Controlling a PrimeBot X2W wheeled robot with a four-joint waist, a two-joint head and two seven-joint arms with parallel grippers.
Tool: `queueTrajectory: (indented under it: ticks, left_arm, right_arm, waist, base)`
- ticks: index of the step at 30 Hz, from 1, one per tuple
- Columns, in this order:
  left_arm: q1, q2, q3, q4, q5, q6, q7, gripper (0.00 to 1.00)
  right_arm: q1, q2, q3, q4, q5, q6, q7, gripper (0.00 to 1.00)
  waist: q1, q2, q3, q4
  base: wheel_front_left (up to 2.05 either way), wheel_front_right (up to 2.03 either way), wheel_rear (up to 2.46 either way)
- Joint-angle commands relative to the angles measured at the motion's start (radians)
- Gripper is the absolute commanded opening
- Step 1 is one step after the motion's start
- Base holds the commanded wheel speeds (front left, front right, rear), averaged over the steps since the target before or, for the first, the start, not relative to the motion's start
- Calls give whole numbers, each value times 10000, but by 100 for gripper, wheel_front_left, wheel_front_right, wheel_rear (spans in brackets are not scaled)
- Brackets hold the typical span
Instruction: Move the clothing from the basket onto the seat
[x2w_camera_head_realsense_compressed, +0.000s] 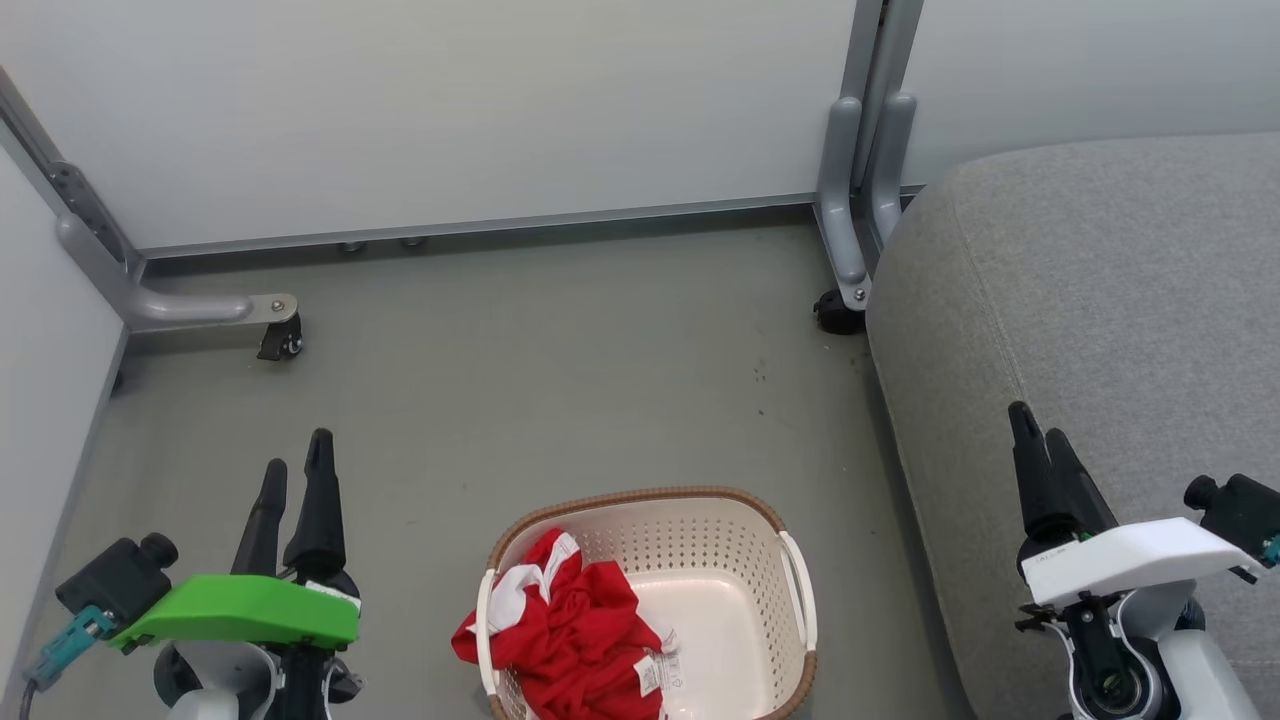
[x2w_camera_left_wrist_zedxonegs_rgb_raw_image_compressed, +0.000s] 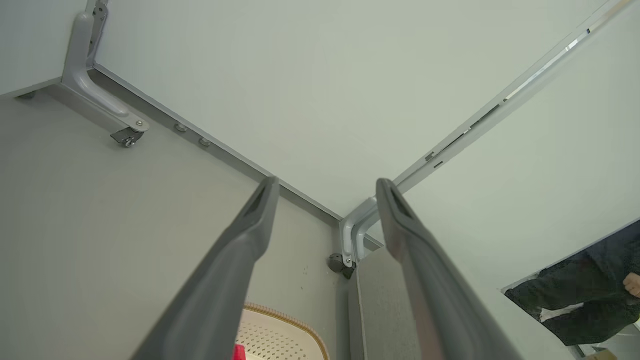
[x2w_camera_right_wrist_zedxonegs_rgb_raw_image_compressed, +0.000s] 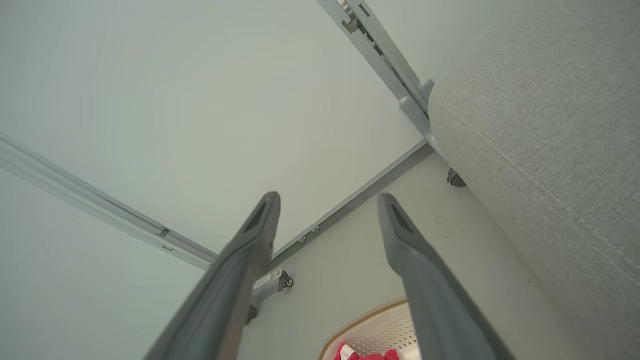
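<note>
One basket (x2w_camera_head_realsense_compressed: 700, 545), one red clothing heap (x2w_camera_head_realsense_compressed: 575, 625), one seat (x2w_camera_head_realsense_compressed: 1080, 290), two casters (x2w_camera_head_realsense_compressed: 280, 342) (x2w_camera_head_realsense_compressed: 835, 312), two pairs of jaws.

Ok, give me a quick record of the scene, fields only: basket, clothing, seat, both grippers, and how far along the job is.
basket: cream, brown rim, on the floor between the two grippers
clothing: red with white trim, bunched in the basket's left half, spilling over its left rim
seat: grey, right of the basket
left gripper: open, holding nothing
right gripper: open, holding nothing, near the seat's left edge
progress: clothing not yet moved
</note>
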Motion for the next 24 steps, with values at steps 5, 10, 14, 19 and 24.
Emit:
queueTrajectory:
  ticks: [5, 10, 14, 19, 24]
  left_arm:
    - [-376, 207, -193, -44, 1048, 74, -225, 100]
    - [-402, 286, -345, 29, 1783, 141, -384, 100]
    - [-445, 327, -483, 101, 2432, 234, -532, 100]
    - [-447, 366, -578, 227, 3000, 334, -666, 100]
    - [-465, 405, -655, 342, 3543, 451, -816, 100]
  right_arm:
    - [-179, -146, 138, -88, -984, 5, -246, 100]
    - [-191, -178, 240, -17, -1696, 6, -407, 100]
    - [-226, -195, 344, 82, -2343, 5, -555, 100]
    - [-236, -210, 381, 162, -2937, 6, -691, 100]
    - [-232, -221, 462, 180, -3519, 6, -838, 100]
  waist:
    - [0, 0, 3, 6]
    - [0, 0, 13, 1]
    - [0, 0, 28, -8]
    - [0, 0, 37, -16]
    - [0, 0, 42, -31]
  base:
    - [0, 0, 0]
    - [0, 0, 0]
    - [0, 0, 0]
    - [0, 0, 0]
    - [0, 0, 0]
